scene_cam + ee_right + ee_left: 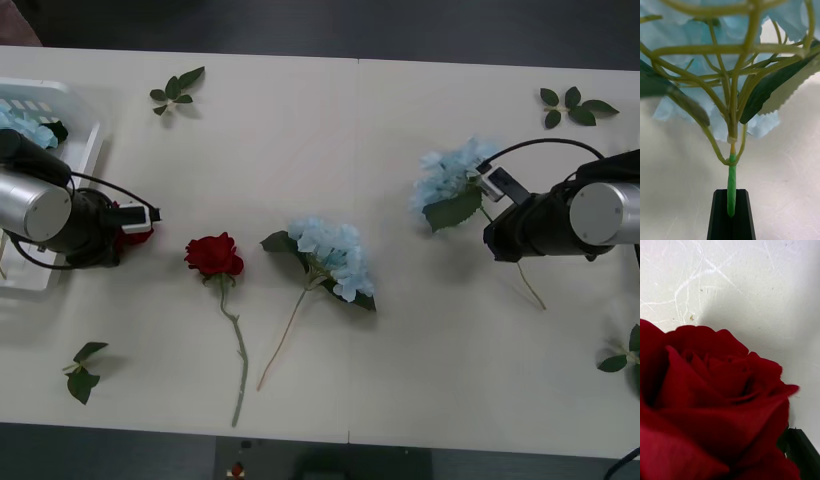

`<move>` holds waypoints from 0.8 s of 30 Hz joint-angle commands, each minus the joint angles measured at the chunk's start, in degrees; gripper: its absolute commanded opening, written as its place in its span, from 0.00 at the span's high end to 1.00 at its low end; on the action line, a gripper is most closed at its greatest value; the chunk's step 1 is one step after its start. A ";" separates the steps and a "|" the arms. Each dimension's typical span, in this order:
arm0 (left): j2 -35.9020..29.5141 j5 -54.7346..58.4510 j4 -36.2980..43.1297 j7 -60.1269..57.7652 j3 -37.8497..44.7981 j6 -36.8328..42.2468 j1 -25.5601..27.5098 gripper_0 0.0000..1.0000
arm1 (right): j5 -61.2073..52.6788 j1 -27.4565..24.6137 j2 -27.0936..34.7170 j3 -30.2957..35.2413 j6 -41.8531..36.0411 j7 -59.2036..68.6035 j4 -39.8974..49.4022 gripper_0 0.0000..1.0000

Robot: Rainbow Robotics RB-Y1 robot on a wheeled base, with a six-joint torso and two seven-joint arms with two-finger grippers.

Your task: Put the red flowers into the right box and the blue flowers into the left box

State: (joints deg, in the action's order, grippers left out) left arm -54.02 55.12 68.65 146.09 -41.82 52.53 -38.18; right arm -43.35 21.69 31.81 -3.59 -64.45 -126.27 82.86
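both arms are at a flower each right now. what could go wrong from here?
1. The right gripper pinches only the thin stem of a blue flower; the heavy head might swing or slip out.
2. The left gripper is closing on a red rose on the left side, beside the left box, though red belongs right. Crossing over could snag the rose and blue flower lying between.

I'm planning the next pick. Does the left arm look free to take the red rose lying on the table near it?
Probably not yet. The left gripper already has a red rose at its fingers, so it looks occupied. The lying rose itself sits close by on bare table with nothing covering it.
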 commanded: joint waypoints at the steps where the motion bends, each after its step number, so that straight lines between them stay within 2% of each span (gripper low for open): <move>1: -0.56 -0.80 -0.01 -0.46 1.04 -0.85 -2.16 0.21 | -4.02 1.25 0.10 4.47 -3.14 -1.34 4.33 1.00; 2: -0.56 -0.89 0.08 -0.46 1.04 -0.76 -2.16 0.27 | -4.64 1.25 0.10 5.17 -3.93 -1.26 4.86 1.00; 3: -0.56 -0.89 0.17 -0.46 1.04 -0.85 -2.16 0.47 | -5.60 1.25 0.10 6.67 -5.69 -0.99 6.18 1.00; 4: -0.65 -0.89 0.25 -0.55 1.04 -0.85 -2.16 0.71 | -6.57 1.25 0.10 8.16 -7.27 -0.73 7.50 1.00; 6: -0.65 -0.89 0.25 -0.72 1.04 -0.85 -2.24 0.99 | -8.50 1.17 0.10 10.45 -10.35 -0.11 9.61 1.00; 15: -0.91 -0.36 0.52 -0.99 1.04 -2.60 -3.04 1.00 | -19.93 1.25 0.01 18.71 -19.13 4.37 14.26 1.00; 18: -1.70 1.39 0.61 -1.43 1.04 -5.24 -3.04 1.00 | -23.27 1.25 0.10 19.76 -19.93 6.83 14.88 1.00; 24: -4.86 8.95 3.24 -2.48 1.04 -7.79 -4.18 1.00 | -22.57 1.17 0.10 20.56 -20.10 7.45 15.49 1.00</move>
State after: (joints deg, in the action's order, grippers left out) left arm -55.09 61.89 69.35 146.08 -41.82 45.19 -39.11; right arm -66.33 21.68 31.81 16.60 -84.45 -119.49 96.22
